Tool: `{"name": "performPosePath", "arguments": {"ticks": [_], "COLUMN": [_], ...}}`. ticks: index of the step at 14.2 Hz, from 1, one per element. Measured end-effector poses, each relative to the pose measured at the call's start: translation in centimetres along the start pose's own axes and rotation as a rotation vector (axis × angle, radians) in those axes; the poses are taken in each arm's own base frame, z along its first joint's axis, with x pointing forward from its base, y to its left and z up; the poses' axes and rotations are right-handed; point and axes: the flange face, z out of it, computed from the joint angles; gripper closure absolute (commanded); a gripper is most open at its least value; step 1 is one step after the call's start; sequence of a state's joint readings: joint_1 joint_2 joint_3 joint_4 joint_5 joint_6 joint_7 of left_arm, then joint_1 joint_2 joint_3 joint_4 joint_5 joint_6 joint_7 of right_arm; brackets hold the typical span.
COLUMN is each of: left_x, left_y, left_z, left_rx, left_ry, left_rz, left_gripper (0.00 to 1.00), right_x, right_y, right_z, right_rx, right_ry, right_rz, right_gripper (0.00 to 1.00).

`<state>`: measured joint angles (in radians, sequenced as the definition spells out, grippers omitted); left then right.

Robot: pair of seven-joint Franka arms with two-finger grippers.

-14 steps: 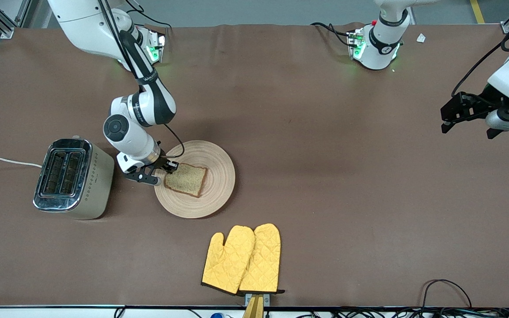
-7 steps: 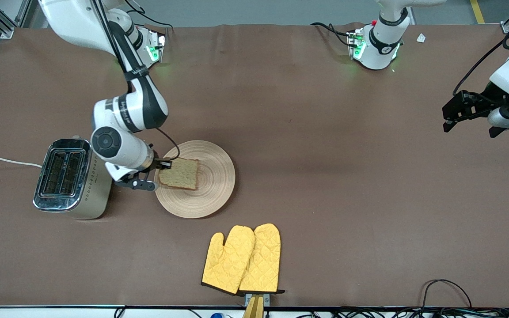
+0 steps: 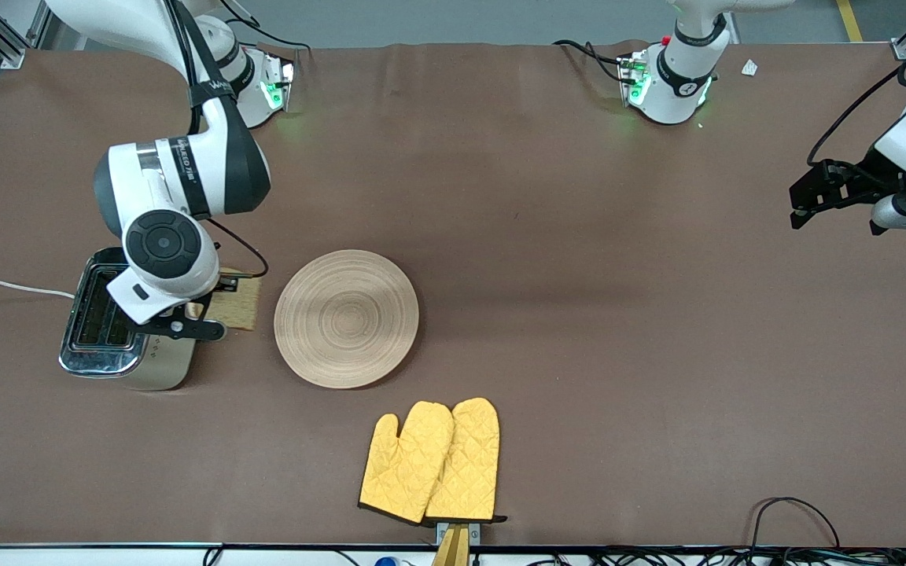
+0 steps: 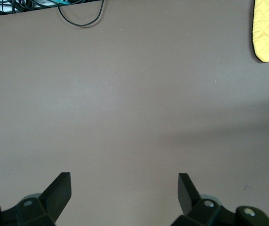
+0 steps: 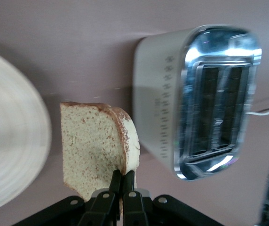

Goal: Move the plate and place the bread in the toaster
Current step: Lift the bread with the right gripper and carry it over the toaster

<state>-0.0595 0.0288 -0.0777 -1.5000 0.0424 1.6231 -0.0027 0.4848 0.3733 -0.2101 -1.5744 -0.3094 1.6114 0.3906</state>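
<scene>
My right gripper [image 3: 200,308] is shut on the crust edge of the bread [image 3: 237,306], a pale speckled slice with a brown crust, and holds it in the air between the toaster [image 3: 124,363] and the plate [image 3: 347,317]. In the right wrist view the bread [image 5: 93,148] hangs from the gripper [image 5: 122,177] beside the beige, chrome-topped toaster [image 5: 200,101], whose two slots are empty. The round wooden plate also shows there [image 5: 10,132], bare. My left gripper [image 3: 811,192] is open and empty, waiting over the table at the left arm's end; its fingers [image 4: 59,190] frame bare table.
A pair of yellow oven mitts [image 3: 431,462] lies nearer the front camera than the plate; one mitt tip shows in the left wrist view [image 4: 268,30]. The toaster's white cord [image 3: 5,286] runs off the right arm's end of the table. Cables [image 3: 795,519] lie at the front edge.
My right gripper has lifted the bread off the plate and carried it toward the toaster. The plate is now bare. The left arm has barely moved.
</scene>
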Motion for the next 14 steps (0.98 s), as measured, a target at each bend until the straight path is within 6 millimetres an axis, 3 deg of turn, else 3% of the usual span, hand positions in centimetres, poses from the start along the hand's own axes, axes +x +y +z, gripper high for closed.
{"name": "performPosePath", "arguments": {"ticks": [5,7,9,14], "left_x": [-0.3,-0.2,-0.2,-0.1], "left_y": [-0.1,-1.3,-2.2,-2.1], "left_z": [-0.5,-0.2,0.0,0.1], "left_rx": [-0.023,-0.029,-0.032,-0.033], "left_ry": [-0.018,-0.025,-0.028,-0.03], "left_rz": [-0.008,-0.029,-0.044,-0.043], "left_gripper": [0.0,0.0,0.0,0.0], "right_x": [0.4,0.6,0.7,1.3], "right_y": [3.2,4.4,5.3,7.3], "right_z": [0.5,0.0,-0.5,-0.5], "right_rx": [-0.279,-0.372,-0.429,-0.498], "right_ry": [0.025,0.042,0.055,0.067], "right_rz": [0.003,0.013,0.021,0.04], "right_gripper": [1.0,1.0,1.0,1.0]}}
